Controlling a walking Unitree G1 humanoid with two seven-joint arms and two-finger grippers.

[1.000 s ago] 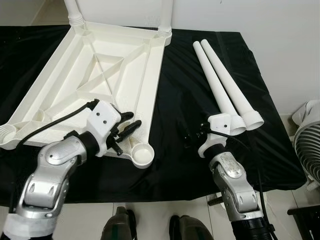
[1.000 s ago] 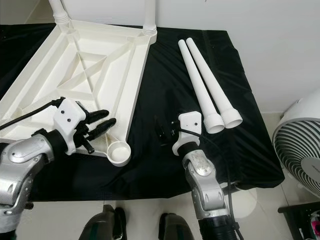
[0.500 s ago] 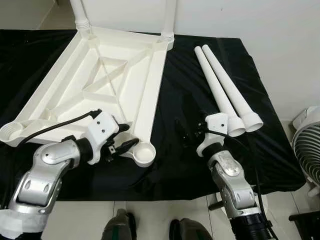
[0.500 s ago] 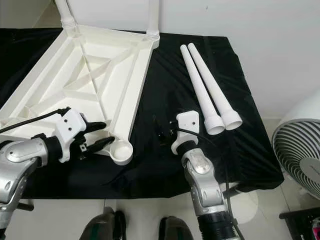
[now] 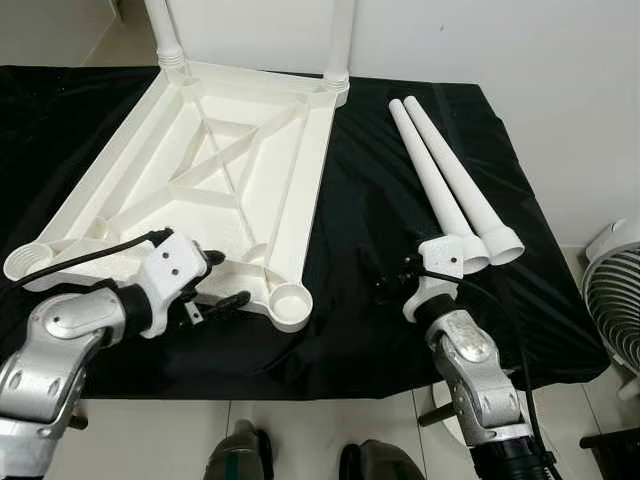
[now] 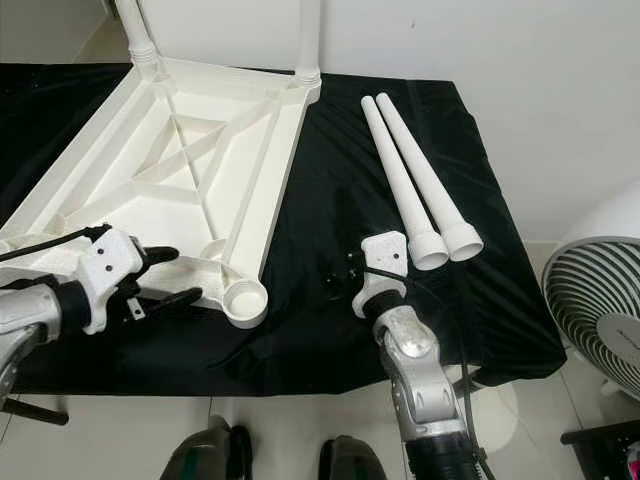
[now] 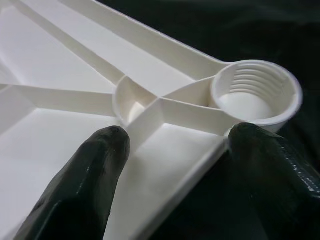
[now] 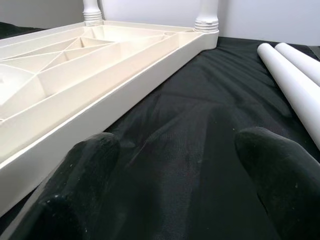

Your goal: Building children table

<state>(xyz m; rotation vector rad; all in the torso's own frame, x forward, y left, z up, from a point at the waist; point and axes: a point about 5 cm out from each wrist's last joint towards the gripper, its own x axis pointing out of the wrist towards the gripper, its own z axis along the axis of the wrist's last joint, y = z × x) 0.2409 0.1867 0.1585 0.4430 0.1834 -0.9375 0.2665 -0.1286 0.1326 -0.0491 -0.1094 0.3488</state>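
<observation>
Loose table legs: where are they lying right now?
The two loose table legs lie side by side on the black cloth, right of the upturned tabletop, their flared ends just beyond the right end effector.

Two silver metallic arms with rounded, jointed segments end in white plastic wrist housings; the left gripper (image 5: 228, 281) and right gripper (image 5: 385, 290) each carry two long black fingers (image 7: 80, 185) with a glossy, slightly rough surface. A black cable (image 5: 85, 254) loops from the left wrist housing back along the arm, and another runs down the right forearm. Small dark screw holes dot the left white housing (image 5: 170, 268), and dark rounded feet (image 5: 240, 462) show below.
</observation>
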